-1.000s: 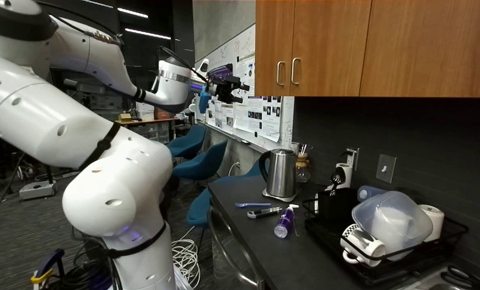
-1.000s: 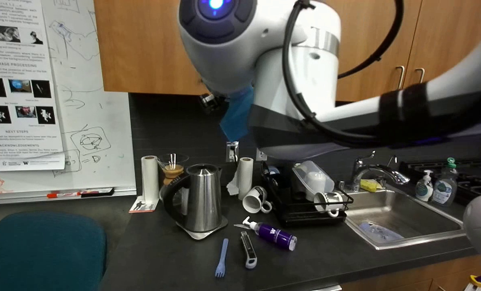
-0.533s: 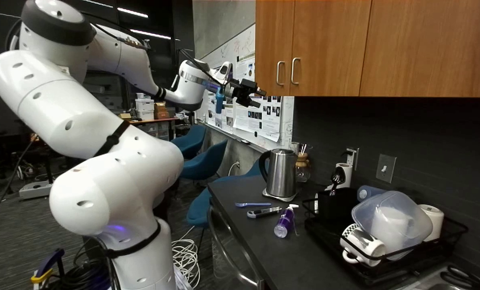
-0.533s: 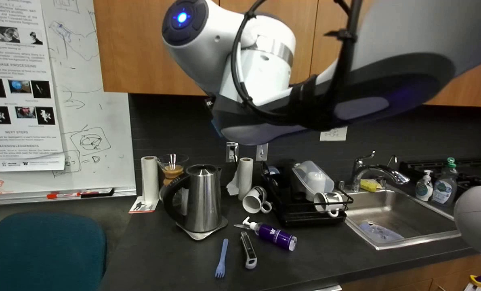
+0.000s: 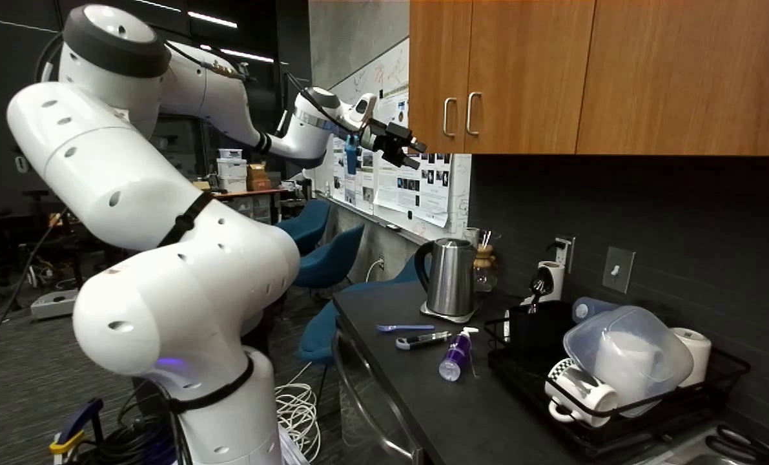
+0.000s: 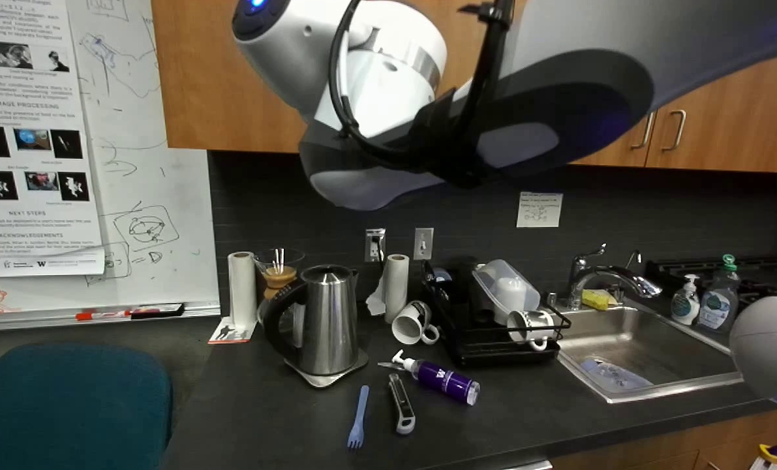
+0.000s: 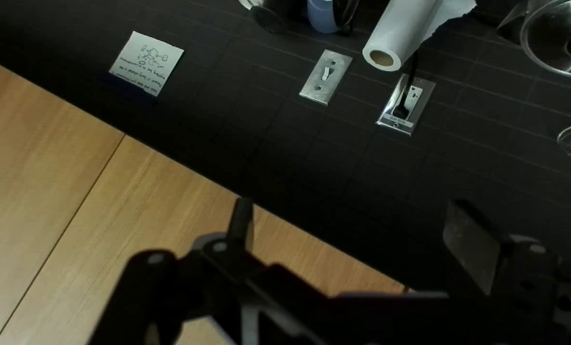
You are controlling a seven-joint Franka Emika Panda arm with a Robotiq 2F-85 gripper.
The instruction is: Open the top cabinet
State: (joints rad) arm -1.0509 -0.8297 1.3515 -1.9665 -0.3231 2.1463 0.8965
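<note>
The top cabinet (image 5: 600, 77) hung over the counter (image 5: 474, 413), doors (image 5: 526, 64) closed. The gripper (image 5: 415, 155) hovered tilted down near it, contact unclear, fingers (image 7: 473, 244) apart w/ nothing b/w. Aim looked low: pushed fwd, I figured, it'd prob. clip the lower edge (image 5: 526, 152) or slide under, missing the handles (image 5: 469, 115).

A glossy white arm (image 5: 223, 271) is bound with black straps (image 5: 186, 221) and tipped by a black gripper (image 5: 415, 155).
Its rounded shells (image 5: 119, 165) are dotted with oval recesses (image 5: 115, 198); one joint is wrapped by a dark grey collar (image 5: 114, 55). A black cable (image 6: 334, 72) is run along the wrist (image 6: 378, 94), ringed by a silver band (image 6: 422, 62). A dark button panel (image 6: 258, 18) is lit blue, a blue piece (image 5: 352, 157) is mounted near the gripper, and one finger (image 7: 472, 247) is faced with grey.
</note>
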